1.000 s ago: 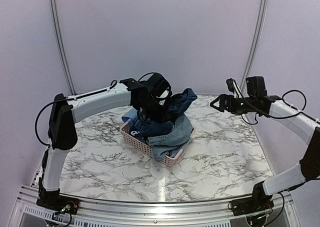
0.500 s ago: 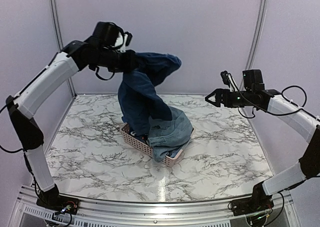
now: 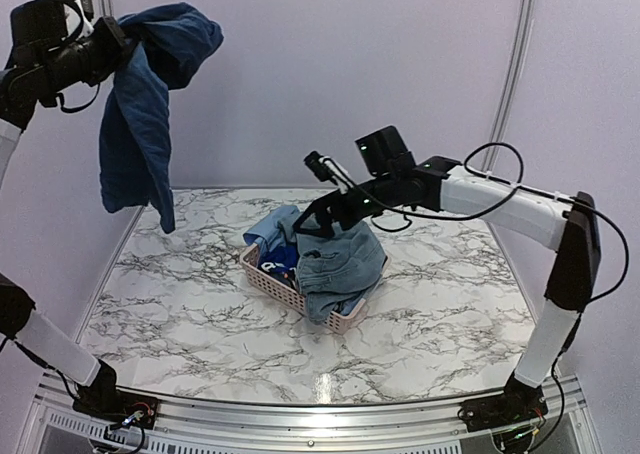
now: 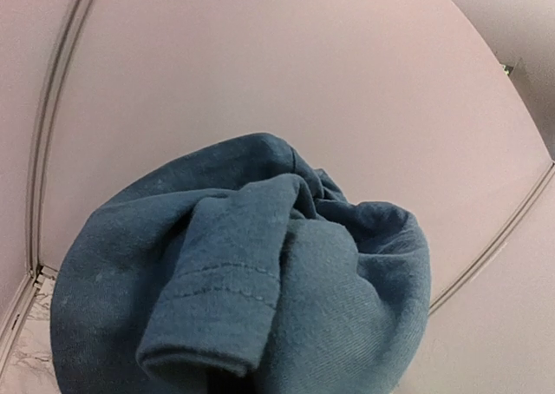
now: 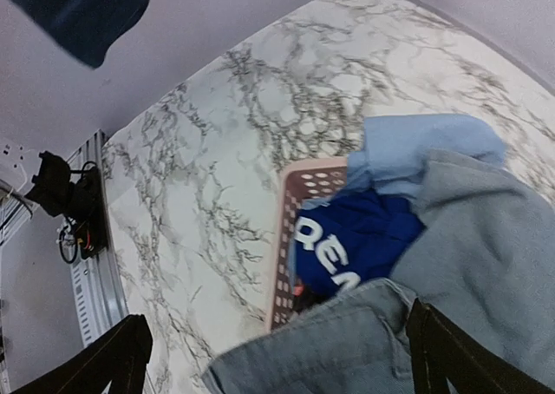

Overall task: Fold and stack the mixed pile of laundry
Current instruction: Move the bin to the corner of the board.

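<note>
The mixed laundry pile [image 3: 335,259] fills a pink basket [image 3: 272,282] at mid-table. My left gripper [image 3: 118,36] is high at the far left, shut on a dark navy shirt [image 3: 135,144] that hangs free, clear of the table. In the left wrist view the shirt [image 4: 260,316] bunches over the jaws and hides the fingers. My right gripper [image 3: 312,217] hovers open just above the pile. In the right wrist view its gripper [image 5: 282,368] is spread over light-blue denim [image 5: 347,355], beside a bright-blue item with white letters [image 5: 364,238].
The white marble table [image 3: 180,304] spreads on all sides of the basket. A pale-blue piece [image 5: 425,151] and a grey-blue piece [image 5: 494,255] drape over the basket rim [image 5: 282,238]. Lilac walls stand close behind; a metal rail [image 3: 320,399] runs along the near edge.
My left arm rose up and to the left, pulling the navy shirt out of the basket until it hangs free. My right arm swung left from the table's right side to over the pile.
</note>
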Controlling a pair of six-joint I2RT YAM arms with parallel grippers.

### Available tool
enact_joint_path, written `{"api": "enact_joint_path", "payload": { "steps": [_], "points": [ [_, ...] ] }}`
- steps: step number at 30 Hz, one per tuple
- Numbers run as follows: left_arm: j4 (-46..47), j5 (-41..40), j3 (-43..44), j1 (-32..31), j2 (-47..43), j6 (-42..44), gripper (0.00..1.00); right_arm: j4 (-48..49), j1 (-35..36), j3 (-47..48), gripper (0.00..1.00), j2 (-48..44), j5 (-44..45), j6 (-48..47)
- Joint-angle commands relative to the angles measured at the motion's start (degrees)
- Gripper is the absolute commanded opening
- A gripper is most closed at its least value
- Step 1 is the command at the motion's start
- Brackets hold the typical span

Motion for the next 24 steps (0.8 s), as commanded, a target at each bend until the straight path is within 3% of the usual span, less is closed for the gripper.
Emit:
{"api": "enact_joint_path", "payload": {
  "steps": [1,7,11,18,24],
  "points": [
    [3.66,-1.67,-4.76,3.58,-4.50,-2.89,0.00,-6.68,8.93,13.27,0.99,10.82,-1.56,-2.38],
    [3.70,-0.62,-10.77,6.57,-7.85,-4.61,0.00,-17.18,14.25,30.05,0.98,26.26,-4.07,-3.45],
    [3.87,-0.45,-12.75,7.05,-8.44,-5.14,0.00,-17.92,14.65,32.87,0.99,32.36,-6.42,-0.51],
    [4.73,0.33,-15.21,7.19,-8.28,-6.00,0.00,-17.88,13.57,31.05,0.99,38.05,2.70,5.28],
    [5.94,1.22,-16.15,7.26,-7.36,-6.43,0.00,-11.39,3.98,20.05,0.99,33.28,14.54,13.61]
  ]
}}
